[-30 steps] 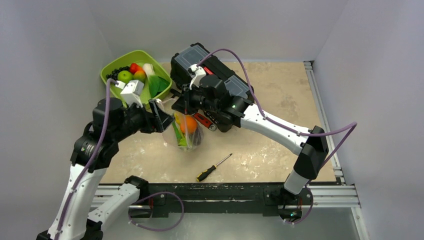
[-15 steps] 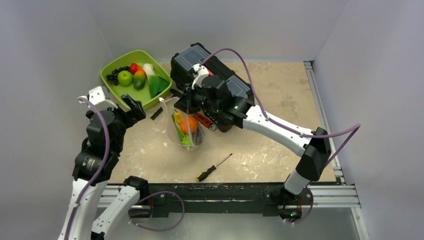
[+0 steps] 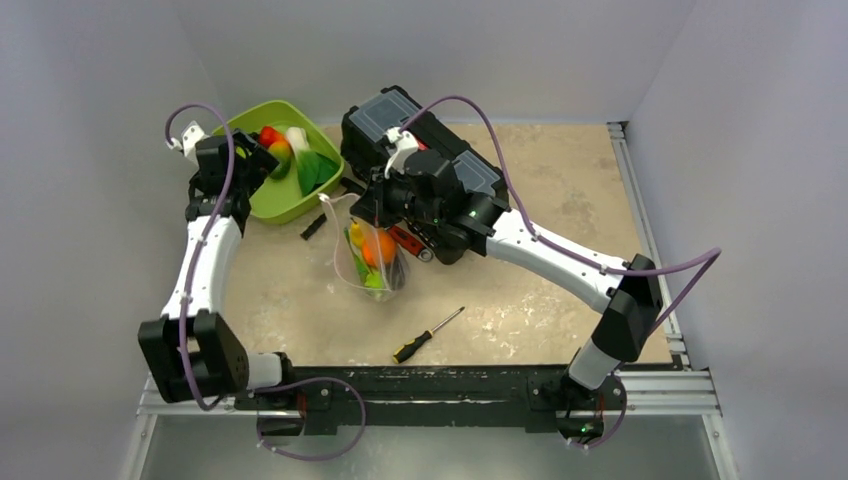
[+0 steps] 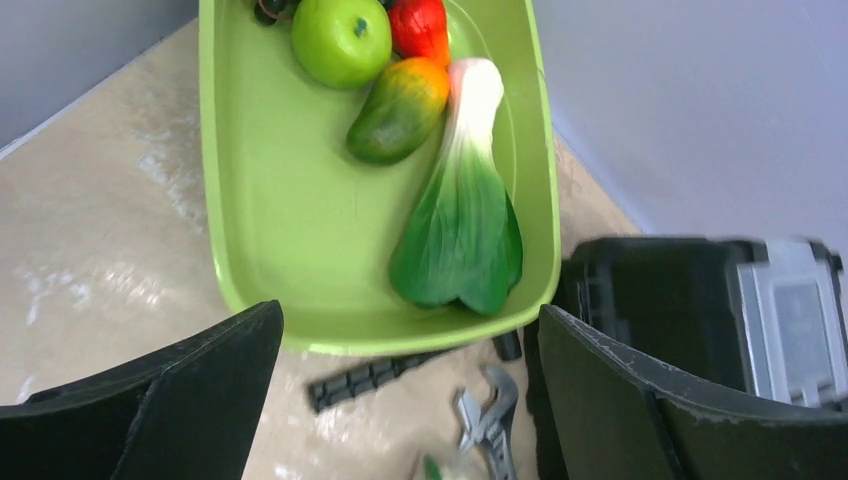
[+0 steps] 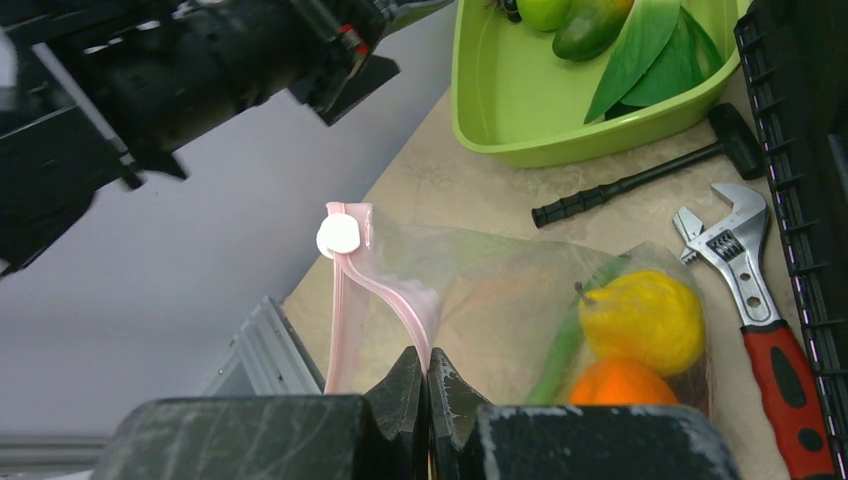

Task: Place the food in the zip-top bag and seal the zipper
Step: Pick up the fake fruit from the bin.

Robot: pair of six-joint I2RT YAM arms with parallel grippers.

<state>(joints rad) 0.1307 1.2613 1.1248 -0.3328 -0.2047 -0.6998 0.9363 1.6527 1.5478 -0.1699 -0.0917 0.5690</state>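
Left end effector point(image 4: 408, 335): released, its 2 black fingers spread wide; in the top view it hovers over the lime-green tray point(image 3: 290, 208) at upper left.
Right end effector point(image 5: 421, 368): clenched, pinching the pink zipper point(image 5: 345, 300) at the bottom centre of the right wrist view.
Zip-top bag point(image 3: 368, 258): centre of the top view, on the worktop point(image 3: 560, 200), its mouth edge held up at the right end effector; the white slider tab point(image 5: 338, 236) sits at the strip's upper end.
Food in bag: yellow pear point(image 5: 640, 320) above an orange point(image 5: 620, 385), with a green pod point(image 5: 565, 340) just left of them, all seen through the clear plastic.
Food in tray: green apple point(image 4: 342, 40), a red piece point(image 4: 418, 28), a green-orange fruit point(image 4: 400, 108) and a bok choy point(image 4: 460, 220), grouped toward the top of the left wrist view.
Toolbox point(image 3: 400, 125): black, just right of the tray.
Loose tools: adjustable wrench point(image 5: 735, 250) with a red handle beside the bag; a black-handled tool point(image 5: 640, 180) below the tray; screwdriver point(image 3: 428, 335) lower centre of the top view.
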